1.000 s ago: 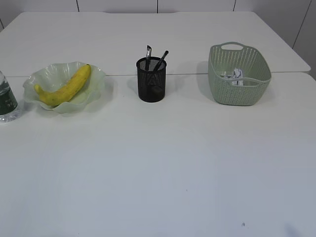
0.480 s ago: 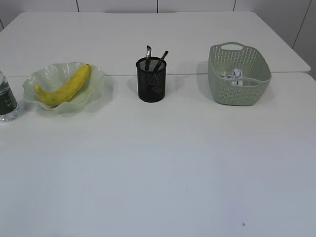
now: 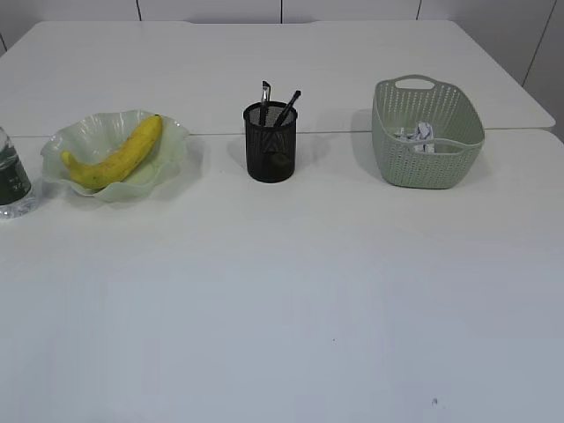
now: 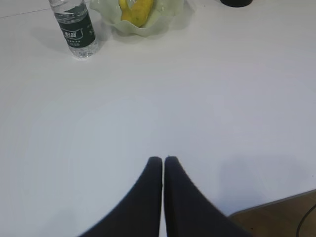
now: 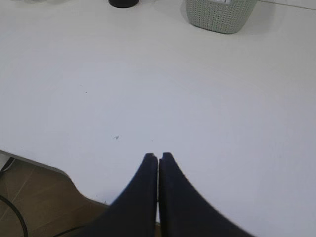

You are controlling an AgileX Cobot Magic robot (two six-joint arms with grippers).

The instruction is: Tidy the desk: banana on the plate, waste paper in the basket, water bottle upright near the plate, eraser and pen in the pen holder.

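At the left edge of the frame the bottle (image 3: 11,181) stands upright beside the plate (image 3: 172,145): light, slick, best gripped mid-body. Both the left pincer (image 4: 163,160) and right pincer (image 5: 158,157) are pressed together, holding nothing.

Closed black right pincer (image 5: 158,157) hangs over the white surface (image 5: 163,89); a green basket (image 5: 219,15) and a black pen holder (image 5: 123,3) sit at the far edge.

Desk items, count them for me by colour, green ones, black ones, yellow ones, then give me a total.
Green: 3, the plate, the basket, the water bottle with its green label
Black: 3, the pen holder and two pens standing in it
Yellow: 1, the banana
Total: 7, not counting the white crumpled paper in the basket
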